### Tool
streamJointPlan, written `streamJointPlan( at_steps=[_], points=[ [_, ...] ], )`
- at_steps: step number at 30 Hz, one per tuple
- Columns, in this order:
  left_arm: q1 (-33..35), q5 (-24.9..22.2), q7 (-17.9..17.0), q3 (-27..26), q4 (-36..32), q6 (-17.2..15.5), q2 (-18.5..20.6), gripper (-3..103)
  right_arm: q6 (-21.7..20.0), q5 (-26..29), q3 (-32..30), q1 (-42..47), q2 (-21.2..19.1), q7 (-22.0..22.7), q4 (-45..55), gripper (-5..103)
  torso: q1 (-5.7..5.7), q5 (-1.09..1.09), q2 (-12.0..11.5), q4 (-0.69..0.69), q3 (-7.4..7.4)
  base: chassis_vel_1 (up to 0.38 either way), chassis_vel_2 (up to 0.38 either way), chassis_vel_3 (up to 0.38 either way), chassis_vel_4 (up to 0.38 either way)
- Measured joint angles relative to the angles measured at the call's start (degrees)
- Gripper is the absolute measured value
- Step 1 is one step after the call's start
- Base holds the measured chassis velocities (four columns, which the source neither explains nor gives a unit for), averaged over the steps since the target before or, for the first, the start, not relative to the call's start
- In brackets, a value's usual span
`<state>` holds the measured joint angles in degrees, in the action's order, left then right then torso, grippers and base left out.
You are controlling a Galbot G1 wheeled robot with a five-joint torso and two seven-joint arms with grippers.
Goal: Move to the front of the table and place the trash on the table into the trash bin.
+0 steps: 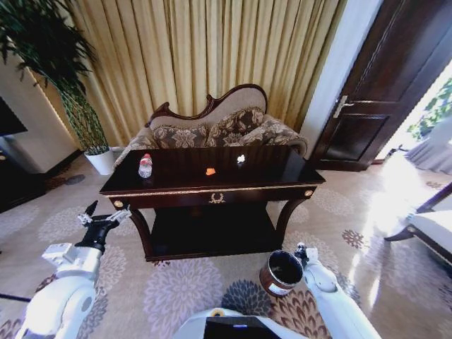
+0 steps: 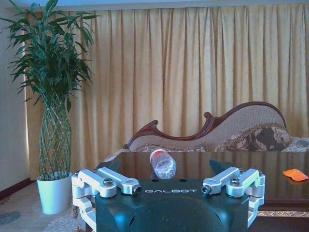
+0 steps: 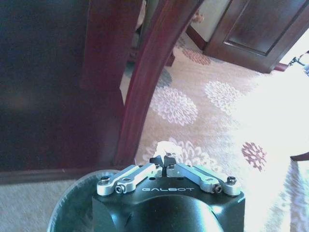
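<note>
The dark glossy table [image 1: 282,175] stands straight ahead. On it lie the trash items: a clear bottle with a red cap [image 1: 145,166] at the left, an orange scrap [image 1: 210,171] in the middle and a white scrap [image 1: 241,159] farther back. My left gripper [image 1: 104,215] hangs open, short of the table's left front corner. In its wrist view, the left gripper [image 2: 168,180] faces the bottle [image 2: 162,163], with the orange scrap [image 2: 295,175] off to the side. The brown trash bin [image 1: 281,272] sits upright on the carpet before the table's right leg. My right gripper [image 1: 301,249] is shut beside its rim [image 3: 72,193], fingers [image 3: 157,160] pressed together.
An ornate sofa [image 1: 212,127] stands behind the table against gold curtains. A tall plant in a white pot [image 1: 101,161] is at the back left, and a dark door [image 1: 381,92] at the right. A seat's edge [image 1: 431,226] juts in at right. The table leg [image 3: 145,87] is close to the bin.
</note>
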<state>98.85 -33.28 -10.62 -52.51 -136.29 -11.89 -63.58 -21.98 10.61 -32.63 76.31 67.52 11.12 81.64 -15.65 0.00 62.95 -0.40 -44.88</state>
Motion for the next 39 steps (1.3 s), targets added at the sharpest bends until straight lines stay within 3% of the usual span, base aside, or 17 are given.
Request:
streamJointPlan(
  at_steps=[2,5,6,8,10,14,19,23,25,28,39],
  points=[
    [0.06,0.00,-0.03,-0.01,-0.10,-0.03,0.04,100,-0.01,-0.41,-0.02,0.00,0.25,0.01,-0.29,2,0.00,0.00,0.00,0.00,0.00,0.000,0.000,0.000,0.000],
    [0.48,0.00,-0.18,-0.06,-0.48,-0.13,0.21,100,0.09,-1.68,-0.02,0.05,1.17,0.01,-1.07,18,0.00,0.00,0.00,0.00,0.00,0.000,0.000,0.000,0.000],
    [0.48,0.00,-0.18,-0.06,-0.48,-0.13,0.21,100,0.09,-1.68,-0.02,0.05,1.17,0.01,-1.07,18,0.00,0.00,0.00,0.00,0.00,0.000,0.000,0.000,0.000],
    [0.92,0.01,-0.24,-0.18,-0.88,-0.14,0.10,100,0.40,-2.61,0.05,-0.04,1.82,0.00,-1.53,29,0.00,0.00,0.00,0.00,0.00,0.000,0.000,0.000,0.000],
    [1.16,0.05,-0.24,-0.24,-1.06,-0.15,-0.02,100,0.55,-3.00,0.12,-0.15,2.05,0.01,-1.70,29,0.00,0.00,0.00,0.00,0.00,0.000,0.000,0.000,0.000],
    [1.64,0.22,-0.24,-0.37,-1.16,-0.03,-0.13,100,0.75,-3.60,0.25,-0.39,2.48,0.28,-1.84,51,0.00,0.00,0.01,0.01,0.00,0.000,0.000,0.000,0.000],
    [1.66,0.12,-0.29,-0.71,-1.24,0.02,0.11,100,1.51,-3.52,0.34,-0.30,2.47,1.31,-1.41,62,0.00,0.01,0.01,0.00,0.00,0.000,0.000,0.000,0.000],
    [1.49,0.09,-0.33,-0.65,-0.80,0.13,-0.50,100,5.14,4.87,-0.98,1.72,2.05,2.84,8.76,84,0.00,0.01,0.00,0.02,0.00,0.000,0.000,0.000,0.000],
    [1.45,0.10,-0.33,-0.61,-0.73,0.14,-0.57,100,5.75,6.87,-1.40,2.61,1.54,2.87,12.62,84,0.00,0.00,0.00,0.02,0.00,0.000,0.000,0.000,0.000],
    [1.18,0.10,-0.32,-0.52,-0.68,0.18,-0.54,100,6.22,11.73,-2.56,5.34,-0.42,2.60,25.93,98,0.00,-0.03,0.01,0.00,0.00,0.000,0.000,0.000,0.000],
    [1.11,0.08,-0.24,-0.11,-1.17,0.32,-0.64,100,4.50,18.76,-0.83,5.55,-3.96,5.40,46.44,100,0.00,0.00,0.01,0.02,0.00,0.000,0.000,0.000,0.000]
  ],
)
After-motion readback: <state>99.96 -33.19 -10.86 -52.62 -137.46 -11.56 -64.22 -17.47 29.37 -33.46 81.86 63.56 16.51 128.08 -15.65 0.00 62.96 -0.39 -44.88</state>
